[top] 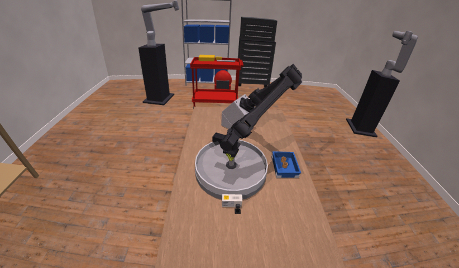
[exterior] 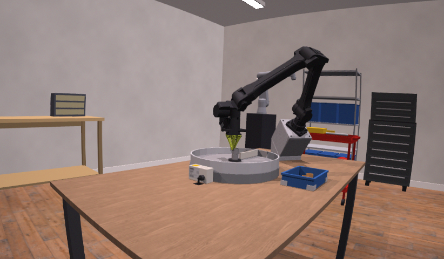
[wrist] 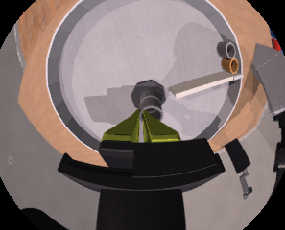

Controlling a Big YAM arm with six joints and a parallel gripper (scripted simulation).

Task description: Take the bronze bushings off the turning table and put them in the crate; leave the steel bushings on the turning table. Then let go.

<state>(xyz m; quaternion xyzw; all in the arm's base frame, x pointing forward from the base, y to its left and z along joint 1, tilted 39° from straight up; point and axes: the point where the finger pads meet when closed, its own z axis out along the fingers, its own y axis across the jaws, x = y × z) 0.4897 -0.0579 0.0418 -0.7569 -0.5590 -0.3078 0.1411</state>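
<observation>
The grey turning table (top: 205, 179) (exterior: 243, 173) (wrist: 72, 57) stands mid-table. My gripper (top: 230, 158) (exterior: 234, 148) (wrist: 141, 112) points straight down over its middle, its yellow fingers shut on nothing just above the grey centre post (top: 230, 164) (exterior: 234, 156) (wrist: 149, 92). In the wrist view a bronze bushing (wrist: 230, 64) and a steel bushing (wrist: 226, 49) stand side by side at the table's rim, at the end of a pale bar (wrist: 202, 83) (exterior: 250, 154). The blue crate (top: 287, 172) (exterior: 303, 178) sits right of the table and holds two bronze bushings (top: 283, 158) (top: 285, 164).
A white control box (top: 232, 200) (exterior: 200, 172) sits at the turning table's front edge. The arm's grey base (top: 233, 113) (exterior: 288, 142) stands behind the table. Shelves, a red cart and other arms stand far off on the floor.
</observation>
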